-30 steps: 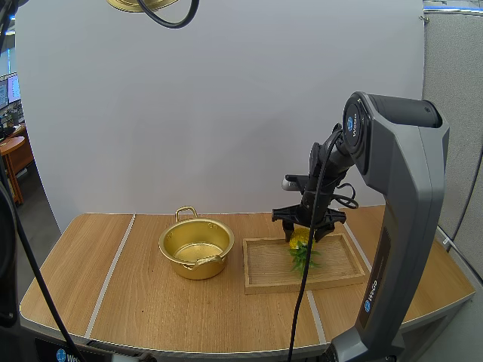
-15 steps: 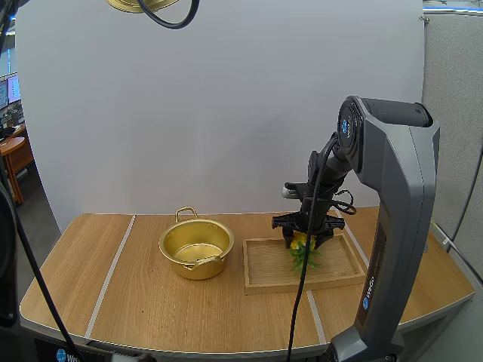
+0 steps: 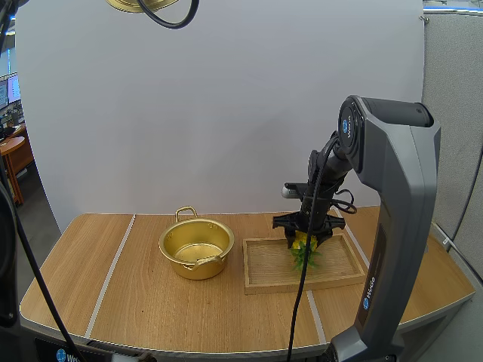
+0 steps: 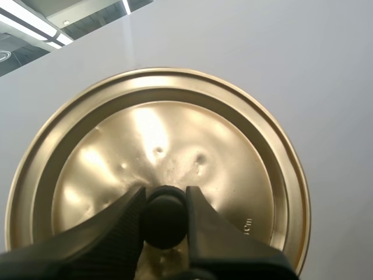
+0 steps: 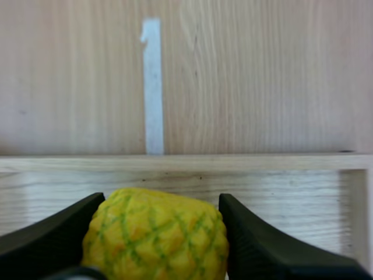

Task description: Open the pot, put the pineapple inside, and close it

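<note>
Yellow pineapple (image 5: 156, 233) lay near the twelve o'clock edge of the wooden tray (image 3: 264, 275), its leaves toward six. My right gripper (image 3: 303, 240) straddled it, fingers (image 5: 52, 233) spread to the fruit's width and resting against both flanks. I judged the grasp wanted a firm squeeze on the body, not the leaves, then a straight lift before swinging toward nine o'clock, where the open pot (image 3: 196, 249) waited. My left gripper (image 4: 165, 198) was clenched on the knob (image 4: 165, 224), holding the lid (image 4: 175, 134) high, around eleven o'clock of the pot.

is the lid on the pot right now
No, the pot sits open, while the left end effector grips the lid by its knob.
</note>
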